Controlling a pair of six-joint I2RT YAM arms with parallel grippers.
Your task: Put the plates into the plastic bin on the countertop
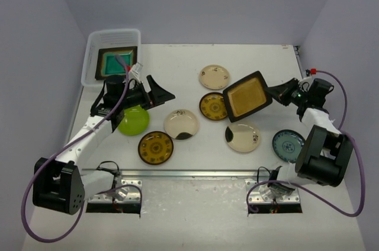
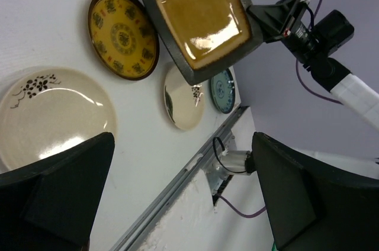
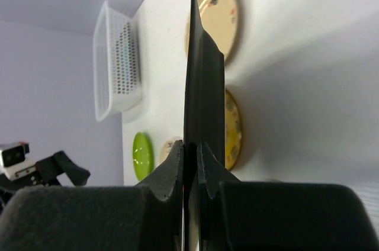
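The plastic bin (image 1: 90, 61) stands at the far left with the teal-centred square plate (image 1: 119, 63) inside. My right gripper (image 1: 274, 93) is shut on the right edge of the mustard-centred square plate (image 1: 247, 96) and holds it tilted above the countertop (image 1: 177, 55). In the right wrist view the plate (image 3: 199, 79) shows edge-on between the fingers (image 3: 173, 162). My left gripper (image 1: 161, 94) is open and empty beside the lime-green plate (image 1: 133, 120). The left wrist view shows the held plate (image 2: 203, 17) ahead of its open gripper (image 2: 183, 171).
On the countertop lie cream plates (image 1: 214, 76), (image 1: 181, 124), (image 1: 243, 137), brown-yellow patterned plates (image 1: 213, 106), (image 1: 156, 147) and a blue-patterned plate (image 1: 288, 145). A metal rail (image 1: 189, 173) runs along the front edge. Walls close in on left, right and back.
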